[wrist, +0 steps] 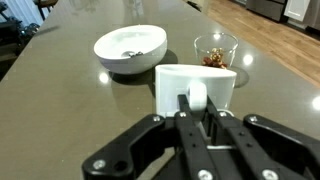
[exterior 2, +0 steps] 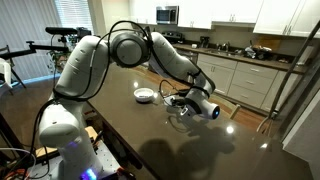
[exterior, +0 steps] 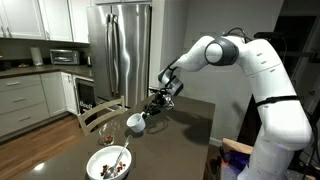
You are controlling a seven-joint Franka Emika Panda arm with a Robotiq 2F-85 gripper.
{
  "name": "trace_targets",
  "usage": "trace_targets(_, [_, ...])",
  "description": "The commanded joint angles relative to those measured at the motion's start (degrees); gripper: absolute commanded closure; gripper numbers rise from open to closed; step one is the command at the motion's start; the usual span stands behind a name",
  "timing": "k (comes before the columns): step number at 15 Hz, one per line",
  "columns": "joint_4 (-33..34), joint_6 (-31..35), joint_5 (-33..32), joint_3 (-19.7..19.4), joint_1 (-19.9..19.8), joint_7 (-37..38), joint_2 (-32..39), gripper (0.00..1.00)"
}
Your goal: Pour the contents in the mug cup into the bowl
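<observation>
The white mug cup (wrist: 195,80) is held by its side handle in my gripper (wrist: 196,112), which is shut on it. In both exterior views the mug (exterior: 134,123) (exterior 2: 213,111) hangs above the dark table and looks roughly upright. The round white bowl (wrist: 130,48) stands beyond the mug, to the left. In an exterior view the bowl (exterior: 108,162) holds dark brown and reddish bits and a light utensil. The bowl also shows in the exterior view (exterior 2: 145,95). The mug's inside is hidden.
A small clear glass (wrist: 215,50) with reddish bits stands just behind the mug, right of the bowl. The dark table (wrist: 60,120) runs wide around them. A wooden chair (exterior: 100,113) stands at the table's edge, a steel fridge (exterior: 125,50) behind.
</observation>
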Motion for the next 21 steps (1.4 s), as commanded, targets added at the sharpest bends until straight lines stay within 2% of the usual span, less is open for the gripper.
trace_targets(1, [-2.6, -3.1, -1.7, -0.6, 0.5, -0.5, -4.9, 0.96])
trace_targets(10, [-3.8, -5.1, -5.9, 0.3, 3.9, -1.5, -10.8, 0.96])
trace_targets(21, [0.2, -8.6, -6.6, 2.4, 5.8, -3.4, -9.9, 0.96])
